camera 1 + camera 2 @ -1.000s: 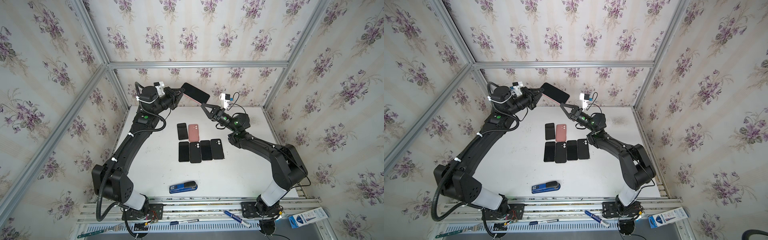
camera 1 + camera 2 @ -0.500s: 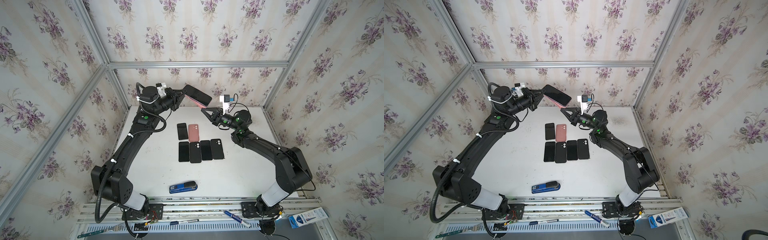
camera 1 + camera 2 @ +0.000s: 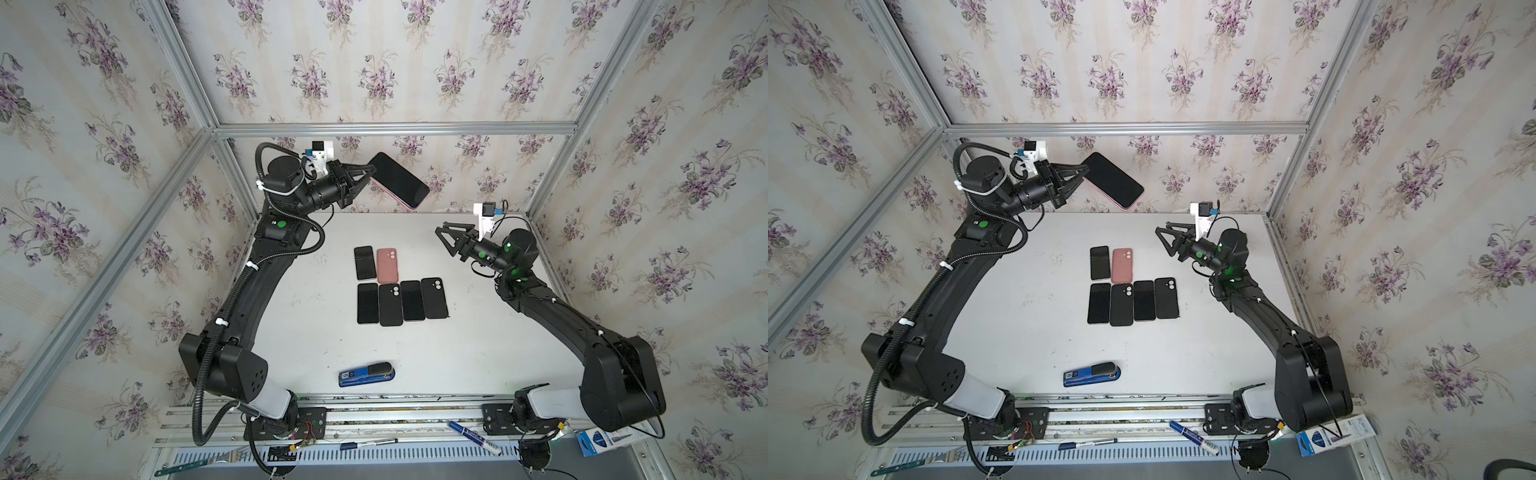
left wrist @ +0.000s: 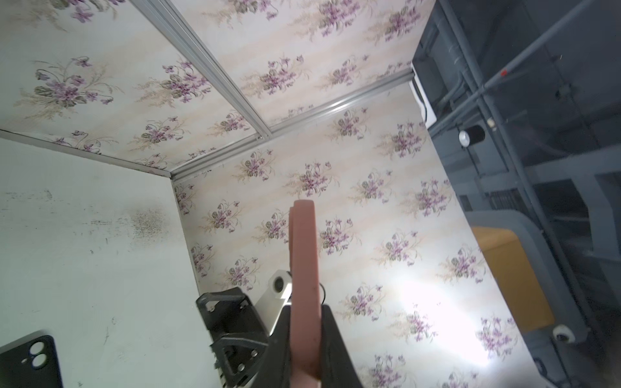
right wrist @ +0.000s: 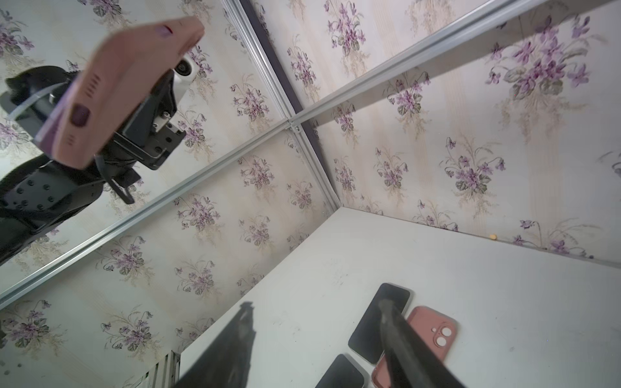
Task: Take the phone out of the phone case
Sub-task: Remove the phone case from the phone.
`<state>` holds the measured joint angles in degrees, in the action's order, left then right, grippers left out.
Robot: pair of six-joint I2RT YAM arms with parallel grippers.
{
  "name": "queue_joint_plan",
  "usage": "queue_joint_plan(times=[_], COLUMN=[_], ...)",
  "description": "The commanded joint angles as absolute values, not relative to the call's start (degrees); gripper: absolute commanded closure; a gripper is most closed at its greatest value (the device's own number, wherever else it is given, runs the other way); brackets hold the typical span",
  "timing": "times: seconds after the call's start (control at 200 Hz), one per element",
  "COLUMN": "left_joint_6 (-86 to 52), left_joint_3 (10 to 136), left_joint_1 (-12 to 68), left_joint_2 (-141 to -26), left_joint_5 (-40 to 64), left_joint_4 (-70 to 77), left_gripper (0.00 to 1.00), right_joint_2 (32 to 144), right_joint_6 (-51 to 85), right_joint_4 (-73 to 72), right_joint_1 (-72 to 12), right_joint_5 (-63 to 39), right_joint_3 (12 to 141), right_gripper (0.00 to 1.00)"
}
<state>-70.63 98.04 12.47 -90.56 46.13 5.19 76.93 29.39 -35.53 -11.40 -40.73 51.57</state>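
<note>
- Phone (image 3: 398,179) is hanging in the air near the back wall, well above the table (image 3: 316,332), its dark screen facing upward in both top views and its far end tilting down.
- Phone case (image 4: 304,268), pink, is wrapping the phone's back and edges. The right wrist view is showing its pink back and small cut-outs, with a pale lilac strip along one edge.
- Left gripper (image 3: 371,175) is clamping one end of the cased phone, its jaws closing narrowly on the screen side and the case back.
- Right gripper (image 3: 444,235) is hovering over the table's right part with nothing between its fingers, jaws standing wide, well apart from the held phone.
- Six flat pieces are lying in two rows at mid-table. A black handset (image 3: 364,262) is sitting just beside a second pink case (image 3: 387,265) in the far row. Four dark slabs (image 3: 411,300) are lying side by side in the near row, two of them showing camera rings.
- Blue stapler (image 3: 366,374) is lying near the table's front edge, well apart from the rows.
- Two pens (image 3: 473,436) are resting on the metal rail (image 3: 395,411) in front of the table.
</note>
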Motion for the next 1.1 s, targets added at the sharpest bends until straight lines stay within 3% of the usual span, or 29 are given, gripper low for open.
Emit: queue_joint_plan(times=[0.0,0.235,0.435,0.615,1.094], left_joint_6=[-57.2,-28.7,-12.8,-7.2,4.2], left_joint_3=[102.2,110.2,106.8,106.6,107.1], left_joint_1=[12.2,12.2,12.9,13.0,15.0], left_joint_2=[-92.0,-92.0,-87.6,-86.7,-85.2], left_joint_5=[55.5,61.5,67.6,67.9,64.0], left_joint_4=[2.2,-16.7,-19.9,-23.7,-34.6], left_gripper=[1.00,1.00,1.00,1.00,1.00], right_joint_2=[75.8,75.8,76.6,77.2,79.7], right_joint_6=[24.4,14.8,12.0,11.2,0.0], right_joint_4=[-24.6,-12.2,-10.4,-11.4,4.0], right_joint_1=[-9.8,-9.2,-9.3,-9.6,-14.8], right_joint_5=[-44.7,-54.8,-63.6,-69.3,-72.8], right_joint_3=[56.1,63.5,65.9,67.3,73.2], right_gripper=[0.36,0.39,0.45,0.51,0.55])
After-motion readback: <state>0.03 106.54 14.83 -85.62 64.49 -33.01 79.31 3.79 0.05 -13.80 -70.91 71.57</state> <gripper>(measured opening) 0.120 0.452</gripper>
